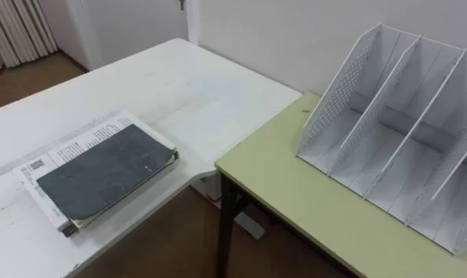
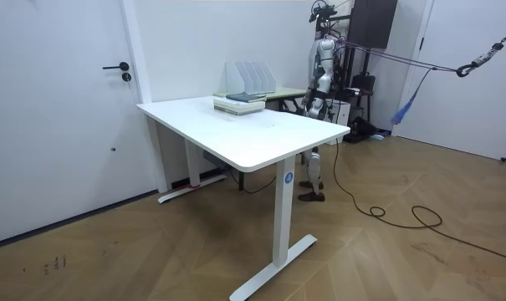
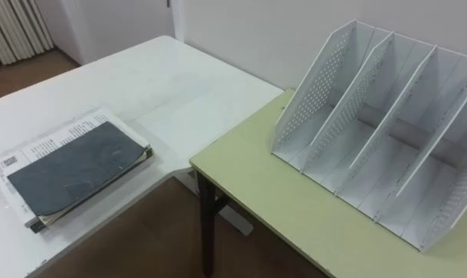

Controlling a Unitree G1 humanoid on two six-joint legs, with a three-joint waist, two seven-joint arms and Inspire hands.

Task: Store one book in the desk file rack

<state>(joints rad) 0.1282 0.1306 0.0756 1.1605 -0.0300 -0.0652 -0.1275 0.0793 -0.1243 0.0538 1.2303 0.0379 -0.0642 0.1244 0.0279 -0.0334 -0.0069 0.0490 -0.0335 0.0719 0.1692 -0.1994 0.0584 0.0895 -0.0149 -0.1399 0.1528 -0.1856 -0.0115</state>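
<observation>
Dark grey book [image 1: 102, 174] lies on white desk [image 1: 179, 85], lower left; white perforated file rack [image 1: 403, 131] upper right. I cannot read left hand [image 2: 308, 105] or right hand [image 2: 325, 100].

The green tabletop [image 1: 295, 193] lies bare along its near edge and left corner: open room for me there. The file rack [image 1: 395, 131] fills its far right part, open toward me, with upright dividers [image 1: 376, 100] splitting it. On the white tabletop [image 1: 179, 85] the stack of books [image 1: 102, 174] sits at the near edge, bare surface beyond it.
</observation>
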